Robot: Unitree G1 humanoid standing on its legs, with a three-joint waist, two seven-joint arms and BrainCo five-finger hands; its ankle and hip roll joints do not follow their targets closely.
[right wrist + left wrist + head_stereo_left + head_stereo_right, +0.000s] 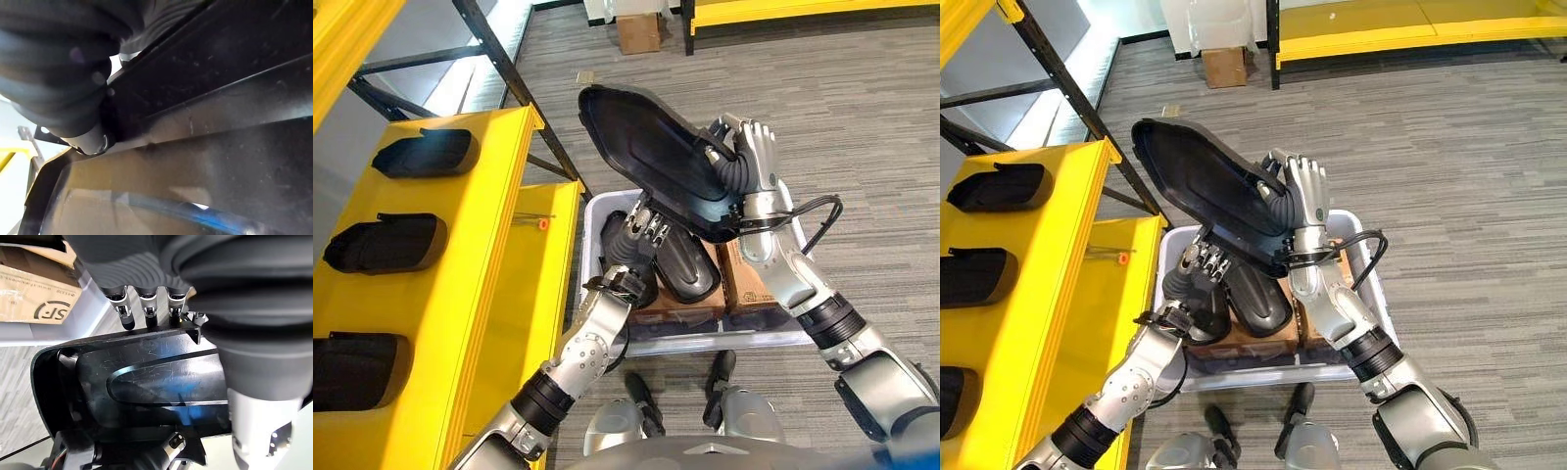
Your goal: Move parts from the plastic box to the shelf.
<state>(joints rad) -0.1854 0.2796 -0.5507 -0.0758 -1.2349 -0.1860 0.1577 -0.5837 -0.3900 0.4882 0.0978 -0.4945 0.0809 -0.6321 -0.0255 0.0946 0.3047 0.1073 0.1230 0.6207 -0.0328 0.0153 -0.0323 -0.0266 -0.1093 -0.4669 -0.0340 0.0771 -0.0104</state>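
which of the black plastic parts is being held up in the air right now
The large black plastic shell gripped by the right hand above the plastic box; the three black parts on the yellow shelf lie flat.

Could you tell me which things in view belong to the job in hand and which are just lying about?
Part of the job:
- black part, held up by the right robot hand
- left robot hand, beneath that part
- plastic box with two more black parts inside
- yellow shelf, with three black parts on it

Lying about:
- cardboard box on the floor
- orange-tipped tool
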